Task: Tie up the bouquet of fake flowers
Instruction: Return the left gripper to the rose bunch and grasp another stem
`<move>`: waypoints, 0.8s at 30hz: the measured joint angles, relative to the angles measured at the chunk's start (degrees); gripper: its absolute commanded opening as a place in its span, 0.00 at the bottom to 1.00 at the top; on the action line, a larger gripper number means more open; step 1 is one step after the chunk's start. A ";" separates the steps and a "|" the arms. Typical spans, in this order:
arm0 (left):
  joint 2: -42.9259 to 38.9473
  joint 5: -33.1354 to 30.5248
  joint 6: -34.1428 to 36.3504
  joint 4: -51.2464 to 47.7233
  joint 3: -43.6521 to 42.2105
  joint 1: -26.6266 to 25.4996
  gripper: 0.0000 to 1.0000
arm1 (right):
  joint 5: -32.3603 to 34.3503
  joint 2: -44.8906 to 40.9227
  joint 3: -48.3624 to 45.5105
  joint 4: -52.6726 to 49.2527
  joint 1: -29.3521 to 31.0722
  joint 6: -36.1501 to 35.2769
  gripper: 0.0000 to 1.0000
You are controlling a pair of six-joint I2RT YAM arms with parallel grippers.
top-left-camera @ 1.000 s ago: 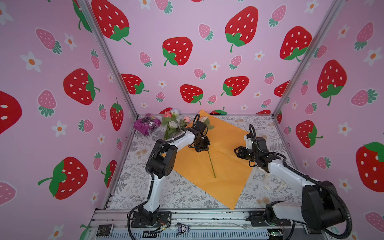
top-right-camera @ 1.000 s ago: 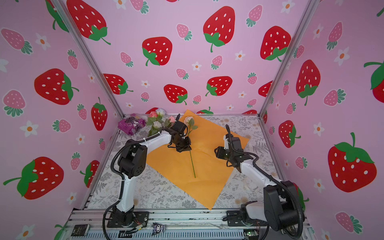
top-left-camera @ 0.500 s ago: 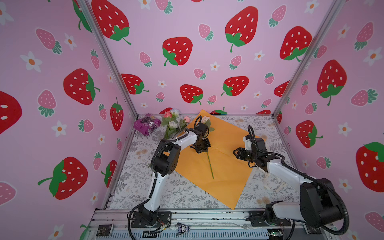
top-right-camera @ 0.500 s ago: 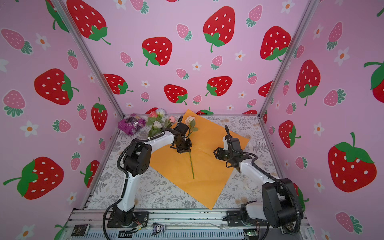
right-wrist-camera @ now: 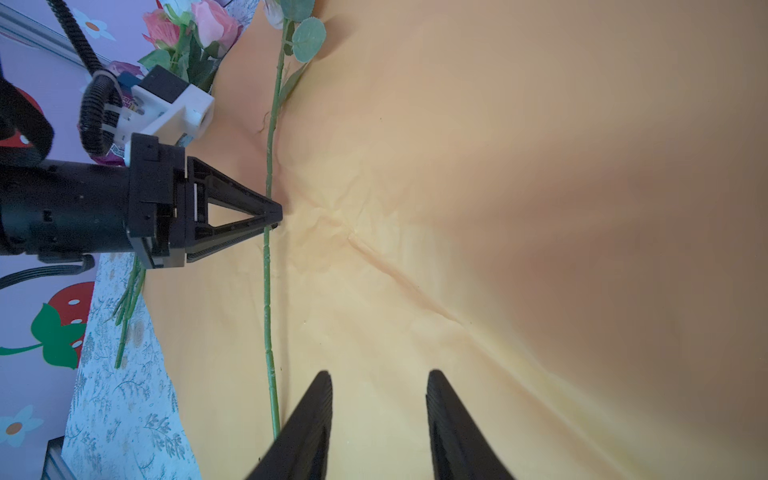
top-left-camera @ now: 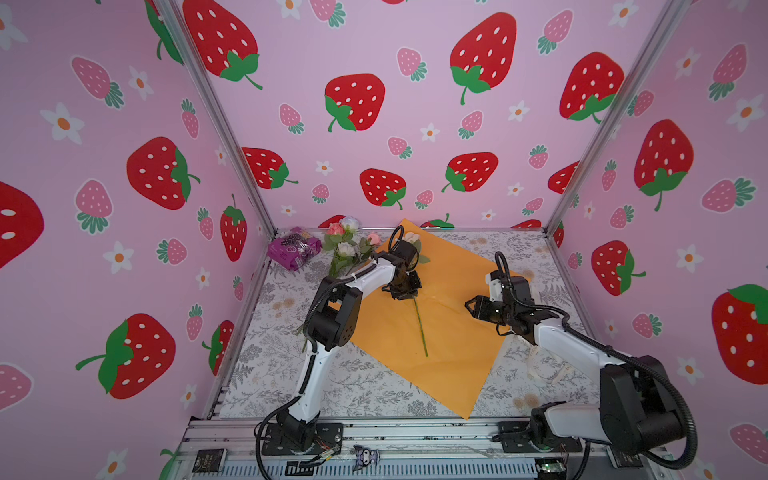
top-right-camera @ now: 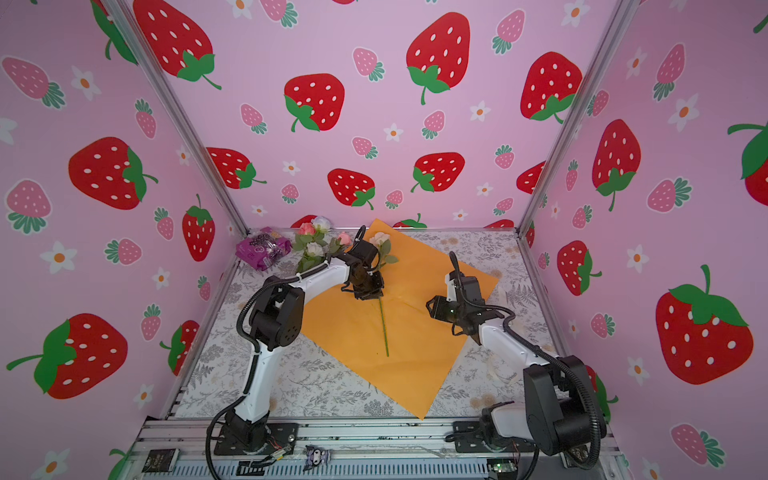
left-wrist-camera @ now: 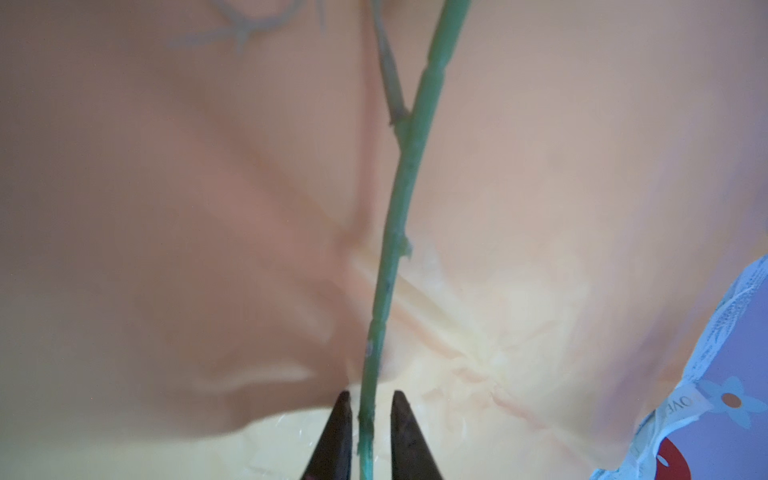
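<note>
1. Seeing my left gripper point(left-wrist-camera: 368, 434) slightly parted around the thin green stem point(left-wrist-camera: 399, 199) of a white fake rose point(top-left-camera: 411, 237).
2. Rose lies across the bright orange wrapping paper sheet point(top-left-camera: 457, 353).
3. Right gripper point(right-wrist-camera: 378, 415) hovers over it, jaws spread, empty.
4. Other pink and white fake roses point(top-left-camera: 347, 249) sit beside the paper.

Left pincer point(left-wrist-camera: 369, 401) narrowly parted, pointing down; right pincer point(right-wrist-camera: 379, 374) spread, hovering.
</note>
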 measured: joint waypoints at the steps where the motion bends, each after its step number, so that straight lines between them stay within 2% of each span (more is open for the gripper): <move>1: -0.04 0.04 0.13 -0.07 -0.02 0.11 0.33 | 0.00 0.00 0.00 0.00 0.00 0.00 0.42; 6: -4.81 0.33 1.36 0.66 -4.98 0.15 0.50 | -0.20 0.00 0.00 0.00 0.00 -0.02 0.44; 10: -14.47 -1.79 4.55 0.50 -9.57 0.46 0.63 | -1.55 0.00 0.00 0.31 0.00 -0.15 0.45; 13: -23.74 -4.70 8.55 0.50 -13.25 2.29 0.65 | -4.11 0.00 0.00 1.84 0.02 -0.22 0.47; 16: -30.25 -6.08 12.61 0.09 -16.61 8.59 0.65 | -6.62 0.02 0.00 3.58 0.20 -0.22 0.47; 18: -31.67 -6.71 16.24 -0.98 -18.32 15.78 0.64 | -7.85 0.39 0.09 4.63 0.66 -0.17 0.48; 21: -28.89 -7.41 21.29 -4.04 -18.60 25.40 0.60 | -8.61 1.66 0.50 5.27 1.42 -0.04 0.48; 23: -26.05 -8.63 24.30 -5.99 -18.56 29.66 0.58 | -8.87 2.45 0.72 5.60 1.92 0.07 0.48; 24: -24.30 -9.01 25.75 -7.15 -18.34 31.21 0.53 | -8.94 2.95 0.90 5.77 2.29 0.20 0.48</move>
